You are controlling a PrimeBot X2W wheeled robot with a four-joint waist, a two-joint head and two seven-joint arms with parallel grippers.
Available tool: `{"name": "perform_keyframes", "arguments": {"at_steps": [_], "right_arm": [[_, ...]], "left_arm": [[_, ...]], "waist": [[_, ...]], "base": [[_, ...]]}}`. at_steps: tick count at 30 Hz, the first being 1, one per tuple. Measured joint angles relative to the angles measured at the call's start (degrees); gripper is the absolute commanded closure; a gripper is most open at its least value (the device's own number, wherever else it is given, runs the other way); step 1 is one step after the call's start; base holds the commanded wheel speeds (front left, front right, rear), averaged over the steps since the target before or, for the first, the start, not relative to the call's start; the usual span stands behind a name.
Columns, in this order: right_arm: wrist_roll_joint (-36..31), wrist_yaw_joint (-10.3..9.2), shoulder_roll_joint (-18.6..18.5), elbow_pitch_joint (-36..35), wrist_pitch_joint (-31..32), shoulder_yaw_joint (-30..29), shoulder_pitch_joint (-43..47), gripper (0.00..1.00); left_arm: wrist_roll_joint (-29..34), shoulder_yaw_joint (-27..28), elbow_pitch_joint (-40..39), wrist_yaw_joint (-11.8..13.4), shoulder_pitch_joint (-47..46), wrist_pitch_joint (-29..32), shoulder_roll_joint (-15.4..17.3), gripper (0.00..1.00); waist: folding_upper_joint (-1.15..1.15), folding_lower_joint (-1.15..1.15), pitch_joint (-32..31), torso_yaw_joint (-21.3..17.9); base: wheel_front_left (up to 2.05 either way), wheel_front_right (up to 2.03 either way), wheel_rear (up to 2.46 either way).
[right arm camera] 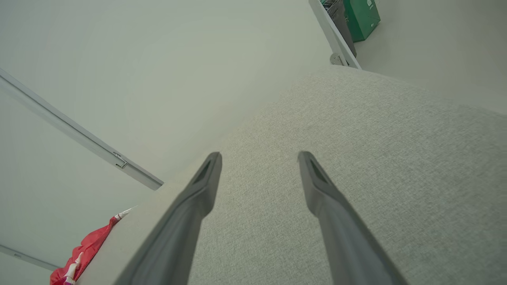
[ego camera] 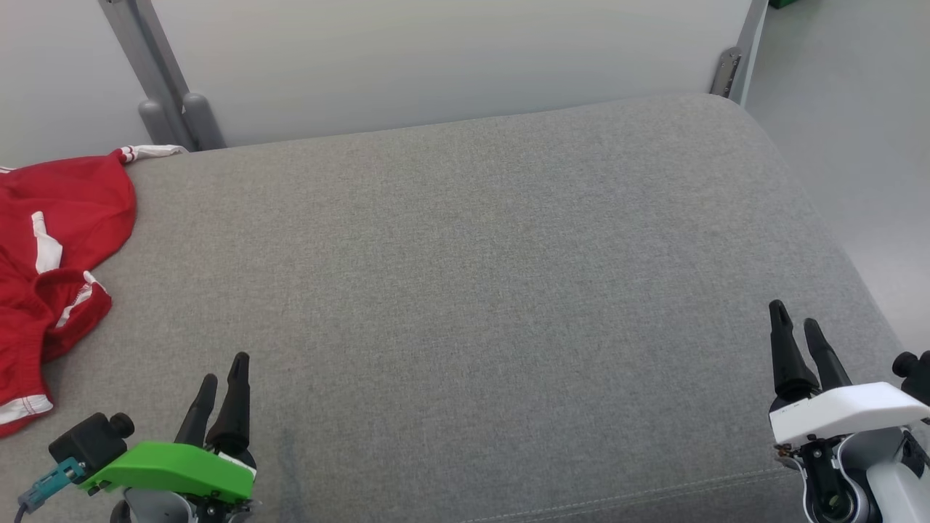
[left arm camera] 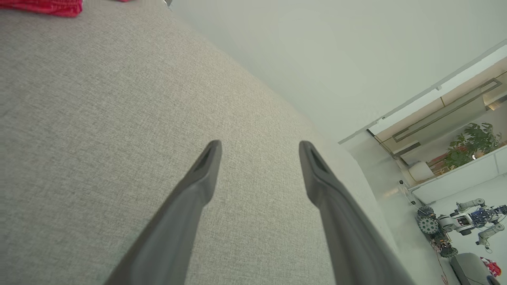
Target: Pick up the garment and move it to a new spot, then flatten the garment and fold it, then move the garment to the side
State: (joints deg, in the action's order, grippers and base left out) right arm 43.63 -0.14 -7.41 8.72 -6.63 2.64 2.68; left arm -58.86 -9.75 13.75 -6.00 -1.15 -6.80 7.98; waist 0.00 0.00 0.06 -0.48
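Head view: garment (ego camera: pixel 65 211) near left tool (ego camera: pixel 224 367) (seemingly apart).

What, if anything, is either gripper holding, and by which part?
Nothing. The left gripper and right gripper are open and empty; the garment lies apart.

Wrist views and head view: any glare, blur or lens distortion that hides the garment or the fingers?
Head view: even, soft light, no glare, sharp; the red garment is cut by the left edge. Left wrist view: wide-angle bending, the left fingers slightly soft up close, cushion weave crisp. Right wrist view: same bending, right fingers soft, no glare.
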Motion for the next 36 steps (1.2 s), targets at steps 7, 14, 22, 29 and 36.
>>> {"name": "perform_keyframes", "arguments": {"at_steps": [7, 14, 22, 29, 36], "right_arm": [[-6.64, -0.99, -0.36, -0.49, -1.02, 0.51, 0.19, 0.00], [-13.23, -1.85, -0.98, -0.69, -2.10, 1.11, 0.60, 0.00], [-19.80, -2.08, -1.98, -0.87, -3.46, 2.18, 1.07, 0.00], [-26.27, -1.99, -2.94, -0.93, -4.48, 3.79, 1.04, 0.00], [-31.19, -1.81, -3.33, -1.02, -5.54, 4.74, 0.73, 0.00]], "left_arm": [[6.67, -0.55, -0.57, 0.04, 0.02, -1.12, 0.31, 0.00], [12.04, -0.62, -1.20, 0.04, 0.10, -2.22, 0.55, 0.00], [18.42, -0.59, -1.70, 0.04, 0.23, -3.43, 0.59, 0.00], [24.46, -0.49, -2.27, 0.04, 0.35, -4.45, 0.65, 0.00], [29.88, -0.14, -2.90, 0.04, 0.98, -5.63, 0.65, 0.00]], "waist": [[0.00, 0.00, -0.11, -0.16], [0.00, 0.00, -0.10, -0.28], [0.00, 0.00, -0.08, -0.35], [0.00, 0.00, -0.13, -0.37], [0.00, 0.00, -0.26, -0.10]], "base": [[0.00, 0.00, 0.00], [0.00, 0.00, 0.00], [0.00, 0.00, 0.00], [0.00, 0.00, 0.00], [0.00, 0.00, 0.00]]}}
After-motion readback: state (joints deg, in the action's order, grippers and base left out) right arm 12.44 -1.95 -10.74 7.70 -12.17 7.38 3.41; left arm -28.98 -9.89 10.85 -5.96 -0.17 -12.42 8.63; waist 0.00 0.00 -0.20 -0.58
